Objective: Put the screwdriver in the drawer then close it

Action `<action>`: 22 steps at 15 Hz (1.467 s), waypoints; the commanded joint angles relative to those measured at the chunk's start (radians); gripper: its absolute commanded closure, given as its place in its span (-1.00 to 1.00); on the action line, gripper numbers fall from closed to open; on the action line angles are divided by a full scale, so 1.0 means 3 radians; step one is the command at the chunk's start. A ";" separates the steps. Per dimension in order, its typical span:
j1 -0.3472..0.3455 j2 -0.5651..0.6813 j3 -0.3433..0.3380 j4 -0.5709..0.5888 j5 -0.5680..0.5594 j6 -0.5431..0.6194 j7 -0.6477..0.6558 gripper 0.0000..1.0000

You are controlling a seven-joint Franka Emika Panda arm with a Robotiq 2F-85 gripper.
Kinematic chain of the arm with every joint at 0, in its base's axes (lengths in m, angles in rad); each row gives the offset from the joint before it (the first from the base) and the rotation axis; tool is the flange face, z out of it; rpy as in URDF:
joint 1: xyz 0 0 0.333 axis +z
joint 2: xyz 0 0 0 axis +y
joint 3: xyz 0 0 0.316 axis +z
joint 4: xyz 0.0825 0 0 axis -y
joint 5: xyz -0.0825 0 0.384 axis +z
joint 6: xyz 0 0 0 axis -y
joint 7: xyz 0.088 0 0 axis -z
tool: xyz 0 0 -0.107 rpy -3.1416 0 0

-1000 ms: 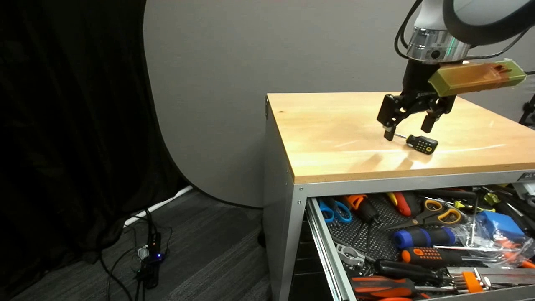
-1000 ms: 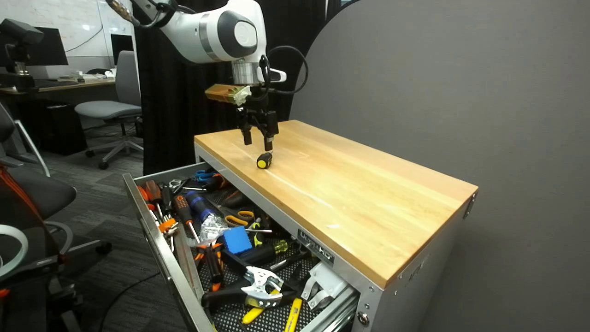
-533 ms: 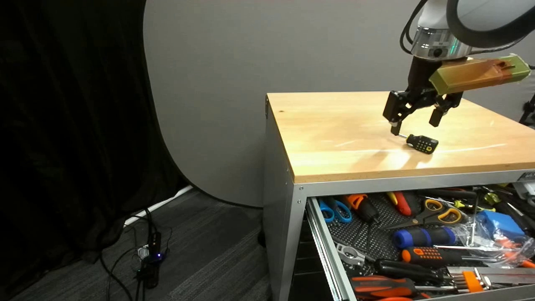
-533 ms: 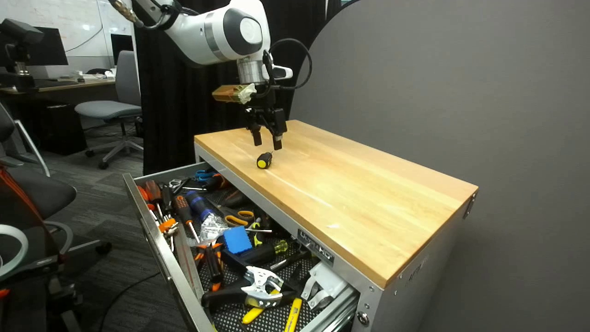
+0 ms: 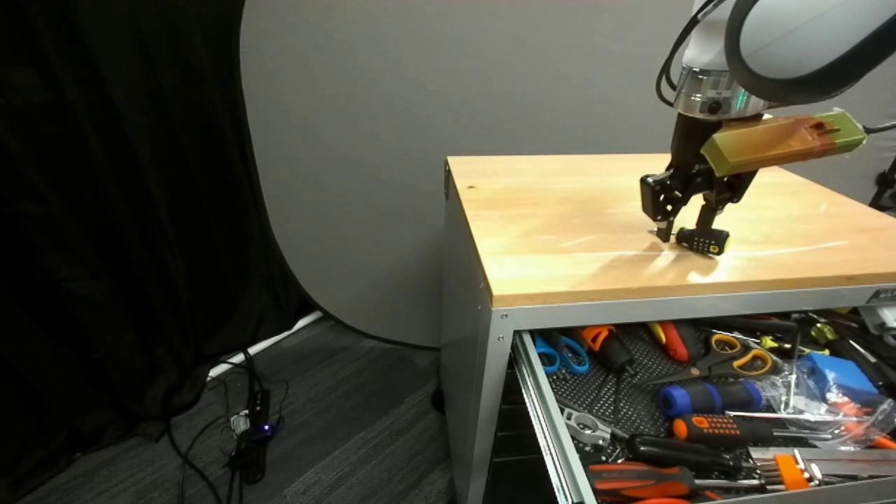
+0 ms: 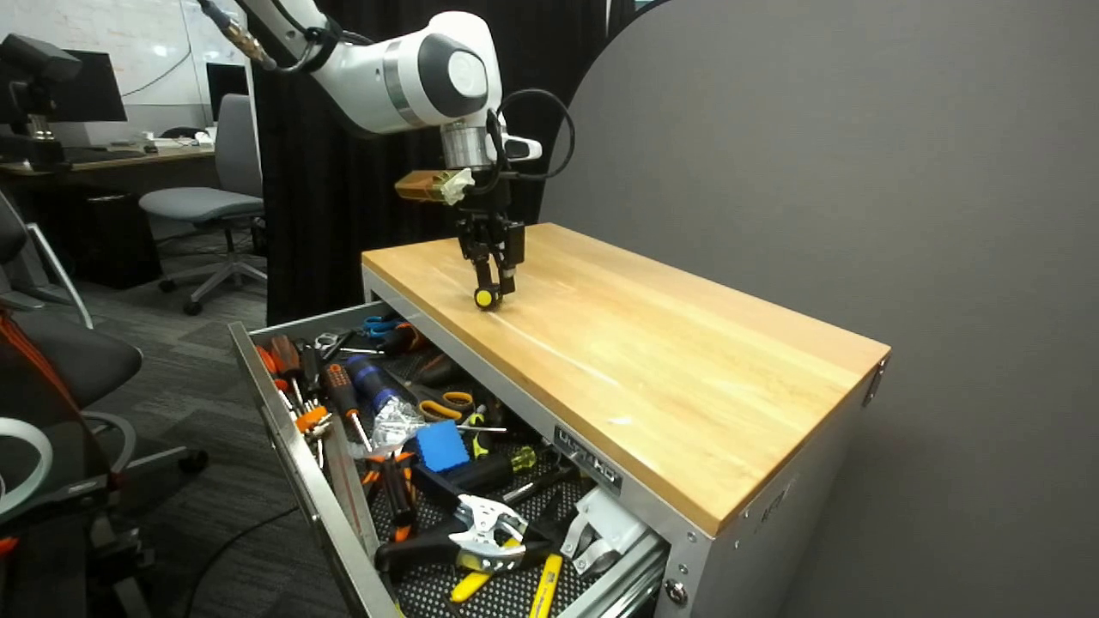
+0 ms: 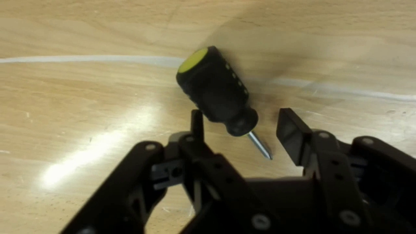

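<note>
A broad grey panel (image 6: 816,215) and a black curtain (image 5: 119,175) stand beyond the metal cabinet (image 5: 467,350), its pale wooden top (image 6: 652,369) shining where the light hits it. The white robot arm (image 6: 369,86) reaches down over that top. Below, the drawer (image 6: 296,474) is pulled well out and crowded with tools (image 5: 717,428). At the arm's end the black gripper (image 7: 243,130) points downward, its tips low, close to the wood. Inside the drawer I can pick out a silver-and-black spring clamp (image 6: 489,530), a pair of scissors (image 5: 719,361) with yellow-orange loops and a blue block (image 6: 441,446). The screwdriver (image 7: 217,87) is up on the wooden top, lying on its side near the edge over the drawer, a stubby thing with a black handle (image 7: 224,96) and a yellow end cap (image 7: 192,60). The fingers (image 7: 292,139) are a moderate way apart, the gap between them plain to see in the wrist view. The narrow end of the handle and the short steel shaft (image 7: 260,145) show within that gap. The finger at the right of that view stands clear of the screwdriver, bare wood between them. The other's tip is right at the handle; whether it touches, I can't tell.
</note>
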 commanded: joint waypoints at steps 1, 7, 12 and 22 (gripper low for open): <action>0.0036 0.0077 0.0017 0.0123 0.0067 -0.0108 0.0020 0.45; -0.0115 -0.0182 0.0062 -0.0200 0.0219 -0.0122 -0.0199 0.73; -0.0232 -0.0611 0.0063 -0.0763 0.0298 -0.0106 -0.0299 0.74; -0.0244 -0.1168 0.0262 -0.1785 0.0440 -0.0290 -0.0199 0.75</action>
